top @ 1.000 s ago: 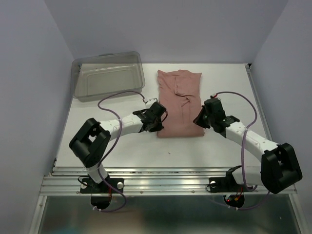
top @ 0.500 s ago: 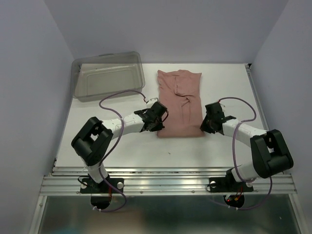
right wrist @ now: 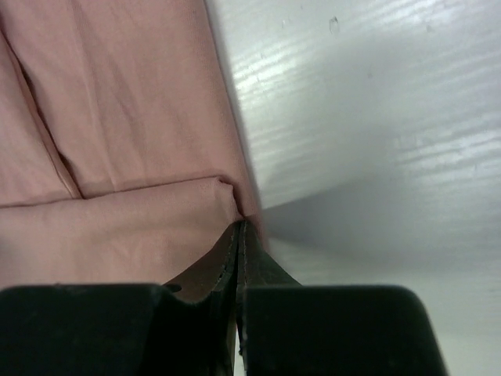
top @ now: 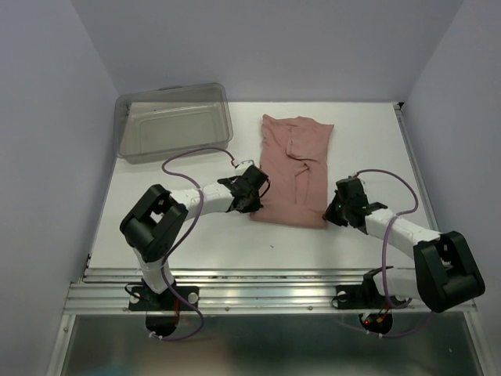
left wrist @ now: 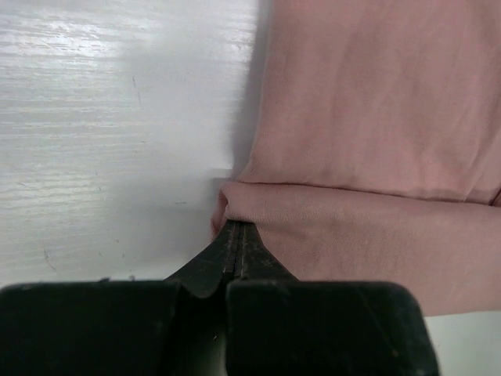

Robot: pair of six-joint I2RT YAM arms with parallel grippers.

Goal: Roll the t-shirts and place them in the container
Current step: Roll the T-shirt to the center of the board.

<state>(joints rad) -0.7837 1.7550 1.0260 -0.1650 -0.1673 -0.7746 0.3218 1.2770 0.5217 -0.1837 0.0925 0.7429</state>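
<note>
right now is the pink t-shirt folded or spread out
Folded: the pink t-shirt lies as a narrow rectangle, and both wrist views show its near edge doubled over.

Both arms are stretching forward and lying low, upper links folded at the bases, forearms converging toward the middle. The left arm (top: 200, 196) is angling in from the left; the left gripper (top: 253, 208) is pointing down, jaws pressed flat together and nipping a near corner of the t-shirt (top: 293, 168). The right arm (top: 395, 229) is mirroring it; the right gripper (top: 328, 215) is likewise clamping the opposite near corner. In both wrist views the black fingers (left wrist: 205, 272) are meeting in a thin seam.
</note>
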